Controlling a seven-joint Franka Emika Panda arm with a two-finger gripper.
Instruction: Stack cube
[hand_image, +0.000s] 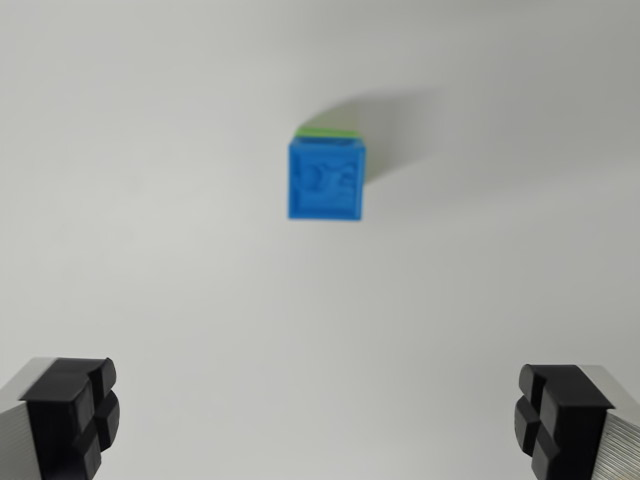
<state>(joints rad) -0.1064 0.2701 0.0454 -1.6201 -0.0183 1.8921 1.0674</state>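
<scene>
Toward twelve o'clock, blue cube (327, 180) sits atop green cube (328, 130); wide-open, empty gripper (320, 415) could topple the stack by brushing it.

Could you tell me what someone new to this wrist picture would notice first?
A blue cube sits just above the centre of a plain white table, with a green edge peeking out behind its top. The gripper is open, its black fingertips in the bottom corners, holding nothing.
</scene>
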